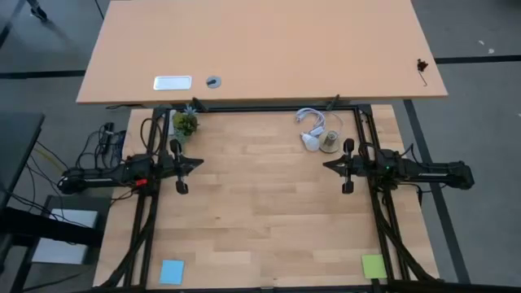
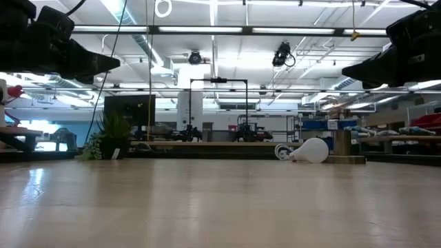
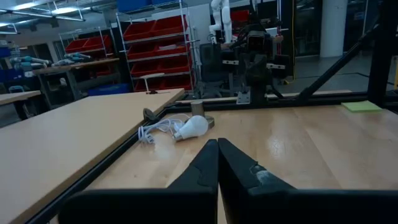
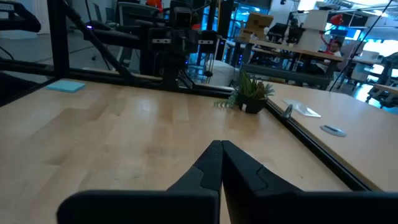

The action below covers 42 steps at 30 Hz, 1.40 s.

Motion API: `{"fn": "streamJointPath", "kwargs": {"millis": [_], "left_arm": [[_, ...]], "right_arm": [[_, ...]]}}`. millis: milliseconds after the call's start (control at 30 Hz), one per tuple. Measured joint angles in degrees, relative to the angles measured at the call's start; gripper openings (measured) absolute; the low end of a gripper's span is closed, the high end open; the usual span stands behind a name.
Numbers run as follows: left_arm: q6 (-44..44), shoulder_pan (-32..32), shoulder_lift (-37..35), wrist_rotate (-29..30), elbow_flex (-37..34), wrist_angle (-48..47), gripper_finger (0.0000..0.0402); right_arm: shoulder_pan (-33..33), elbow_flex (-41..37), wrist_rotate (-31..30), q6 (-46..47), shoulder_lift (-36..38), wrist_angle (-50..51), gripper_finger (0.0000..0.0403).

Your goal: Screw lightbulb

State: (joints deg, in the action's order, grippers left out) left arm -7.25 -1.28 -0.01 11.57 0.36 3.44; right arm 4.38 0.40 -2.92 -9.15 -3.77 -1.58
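One lightbulb lies on its side at the table's far right, touching a coiled white cable and just beside a round metal socket. The right gripper hovers near it, fingers pressed together, holding nothing. The left gripper waits well apart at the left, likewise closed and empty, near a small potted plant.

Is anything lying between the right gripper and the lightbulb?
No. In the high view, only bare wood separates the right gripper from the lightbulb, which lies beside the socket.
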Motion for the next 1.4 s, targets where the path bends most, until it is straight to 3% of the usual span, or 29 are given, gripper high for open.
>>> {"fn": "streamJointPath", "kwargs": {"millis": [1267, 1400], "left_arm": [[0.42, 0.0, 0.0, -0.02, 0.0, 0.04, 0.0006], [6.8, 0.04, 0.03, -0.29, 0.0, -0.14, 0.0006]], "right_arm": [[0.0, 0.02, 0.0, 0.0, 0.0, 0.0, 0.0018], [0.01, 0.01, 0.01, -0.01, 0.0, 0.0, 0.002]]}}
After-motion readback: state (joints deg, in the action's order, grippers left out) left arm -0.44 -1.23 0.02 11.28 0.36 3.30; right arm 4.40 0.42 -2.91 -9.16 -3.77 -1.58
